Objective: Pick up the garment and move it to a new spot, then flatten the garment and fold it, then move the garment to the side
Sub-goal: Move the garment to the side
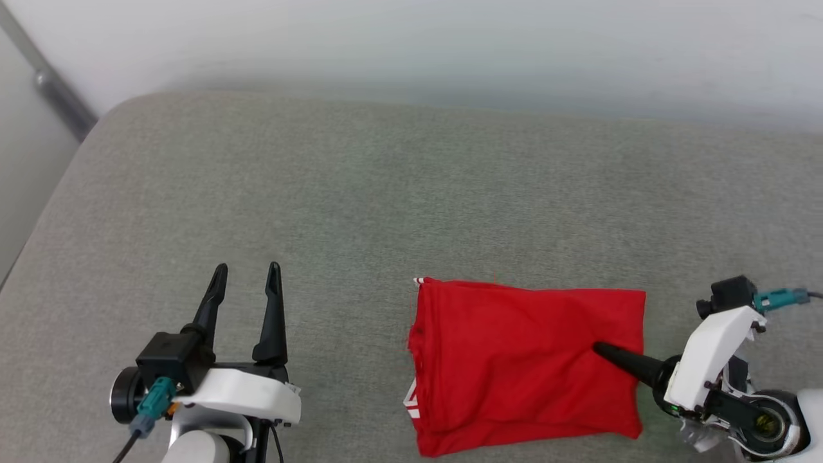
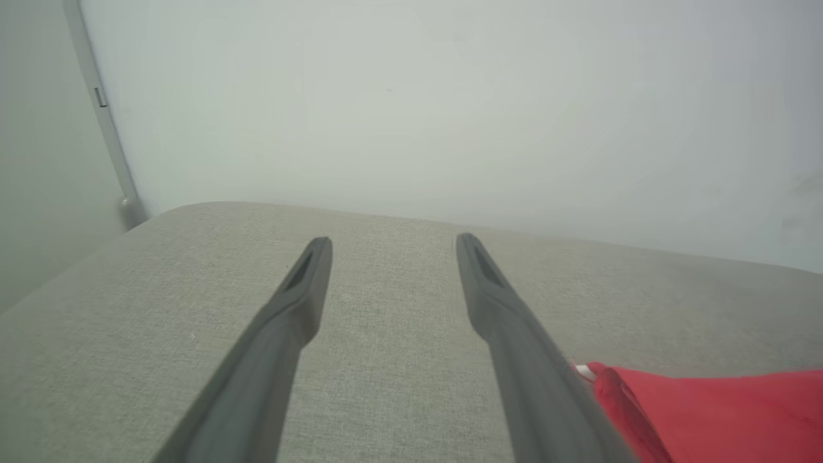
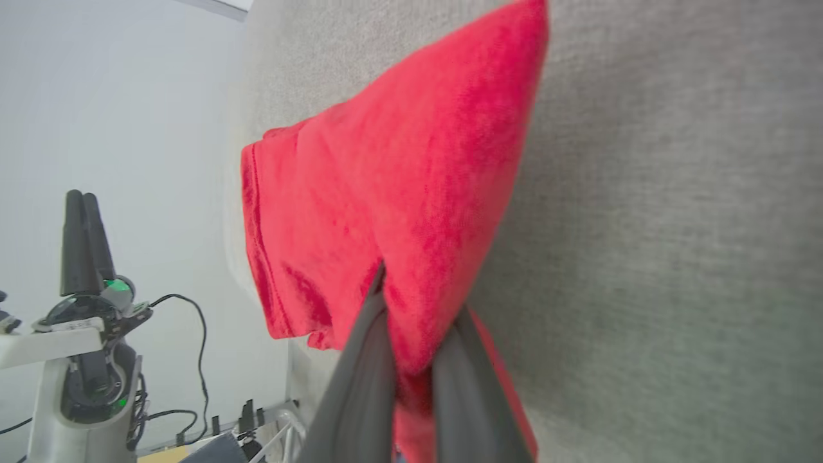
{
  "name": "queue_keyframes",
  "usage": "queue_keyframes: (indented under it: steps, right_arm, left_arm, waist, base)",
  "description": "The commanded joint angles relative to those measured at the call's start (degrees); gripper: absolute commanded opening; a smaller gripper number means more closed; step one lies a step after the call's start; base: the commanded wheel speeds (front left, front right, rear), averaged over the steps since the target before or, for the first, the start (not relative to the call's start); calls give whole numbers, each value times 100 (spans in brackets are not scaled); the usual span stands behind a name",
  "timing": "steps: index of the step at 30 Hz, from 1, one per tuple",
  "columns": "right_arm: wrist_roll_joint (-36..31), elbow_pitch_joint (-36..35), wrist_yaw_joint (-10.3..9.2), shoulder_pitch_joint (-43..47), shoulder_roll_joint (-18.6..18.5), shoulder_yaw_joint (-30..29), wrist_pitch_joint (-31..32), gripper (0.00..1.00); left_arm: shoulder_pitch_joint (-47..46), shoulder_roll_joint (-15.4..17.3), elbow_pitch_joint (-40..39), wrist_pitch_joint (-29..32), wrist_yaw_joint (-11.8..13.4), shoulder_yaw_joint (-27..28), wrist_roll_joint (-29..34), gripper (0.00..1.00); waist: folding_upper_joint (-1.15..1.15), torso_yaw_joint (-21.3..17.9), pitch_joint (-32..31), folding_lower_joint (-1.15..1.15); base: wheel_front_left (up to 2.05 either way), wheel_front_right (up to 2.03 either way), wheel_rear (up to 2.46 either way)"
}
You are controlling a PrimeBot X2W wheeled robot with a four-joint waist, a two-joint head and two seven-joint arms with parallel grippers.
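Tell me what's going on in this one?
A red garment, already folded into a rough rectangle, lies on the grey padded surface. The right end effector is shut on the garment near its right edge, with fabric pinched between the fingers. The left end effector sits open off to the left, apart from the garment.

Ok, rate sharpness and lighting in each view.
Head view: soft even light, folded red jersey shirt crisp, pale wall hazy. Left wrist view: open left gripper slightly soft, wall washed out. Right wrist view: right gripper and pinched shirt blurred, scene tilted.
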Motion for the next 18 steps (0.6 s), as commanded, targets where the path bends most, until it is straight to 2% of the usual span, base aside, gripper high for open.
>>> queue_keyframes:
  steps: [1, 4, 9, 16, 18]
  right_arm:
    - [-90, -54, -2, -84, -92, 55, -45, 0]
    - [-530, -189, -2, -134, -476, 383, -297, 0]
    - [-830, -184, -2, -291, -869, 779, -519, 0]
    - [-1190, 146, -2, -829, -1235, 1145, -824, 0]
    - [-1140, 313, -1, -1081, -1230, 1168, -945, 0]
  left_arm:
    - [57, 14, 3, -23, -22, 9, -2, 100]
    - [61, 17, -19, -20, -31, -7, 14, 100]
    - [38, 21, -75, -19, -52, -48, 68, 100]
    - [-236, 123, -215, 63, -68, -130, 188, 100]
    - [-422, 175, -313, 137, -86, -170, 260, 100]
  waist:
    - [0, -135, -60, 0]
    - [0, -395, -63, 0]
    - [0, -984, 27, 0]
    - [0, -2149, 472, 0]
    - [0, -2456, 695, 0]
  base:
    - [0, 0, 0]
    - [0, 0, 0]
    - [0, 0, 0]
    - [0, 0, 0]
    - [0, 0, 0]
